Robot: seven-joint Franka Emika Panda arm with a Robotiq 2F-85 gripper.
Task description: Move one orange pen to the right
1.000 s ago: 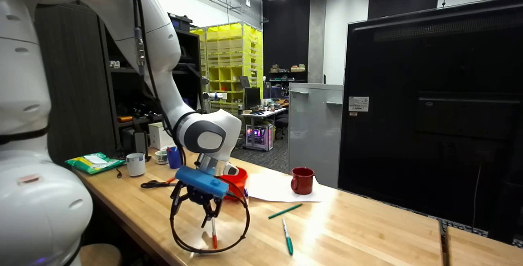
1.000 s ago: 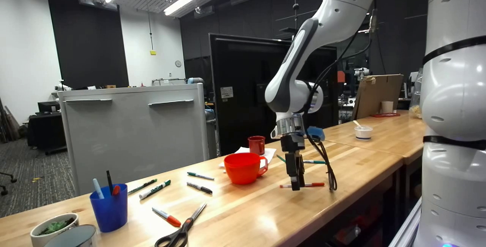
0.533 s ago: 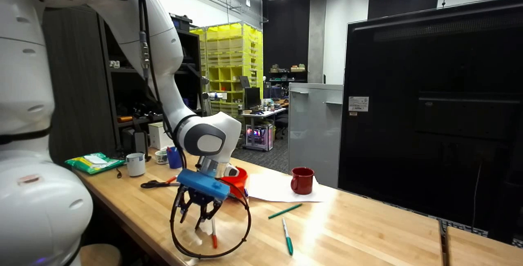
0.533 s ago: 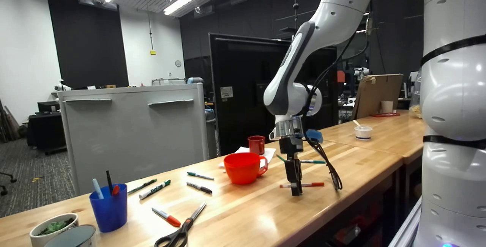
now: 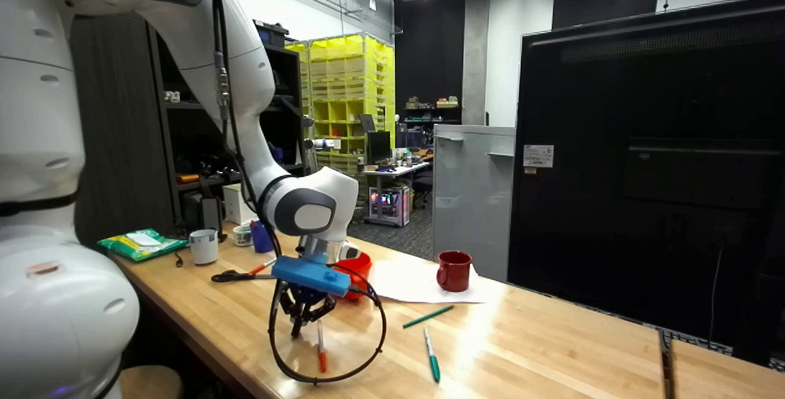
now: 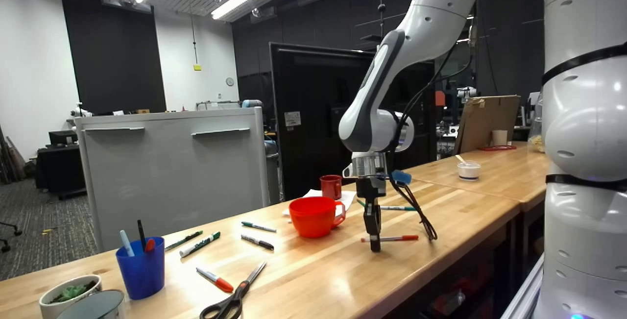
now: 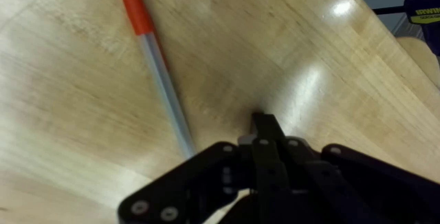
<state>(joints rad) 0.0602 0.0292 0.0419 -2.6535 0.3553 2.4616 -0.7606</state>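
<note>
The orange pen (image 7: pixel 166 89), with its orange-red cap and pale clear barrel, lies flat on the wooden table. In the wrist view it slants along the left, its lower end passing behind a gripper link. My gripper (image 7: pixel 263 114) is shut with nothing between its fingers, the tips low at the tabletop to the right of the barrel. A strip of bare wood separates them in that view. Both exterior views also show the pen (image 5: pixel 322 359) (image 6: pixel 410 237) close beside the gripper (image 5: pixel 296 333) (image 6: pixel 375 249). Whether the tips touch the wood I cannot tell.
A red bowl-like cup (image 6: pixel 313 217) stands near the gripper, a dark red mug (image 5: pixel 454 271) on white paper behind. Two green pens (image 5: pixel 427 317) (image 5: pixel 433 359) lie nearby. An orange-capped marker (image 6: pixel 214 280), scissors (image 6: pixel 240 289) and a blue pen cup (image 6: pixel 142 270) are further along the table.
The gripper's jaws have gone from open to shut. The arm has shifted slightly, leftward in an exterior view, with the fingertips somewhat lower there. The pen lies where it was.
</note>
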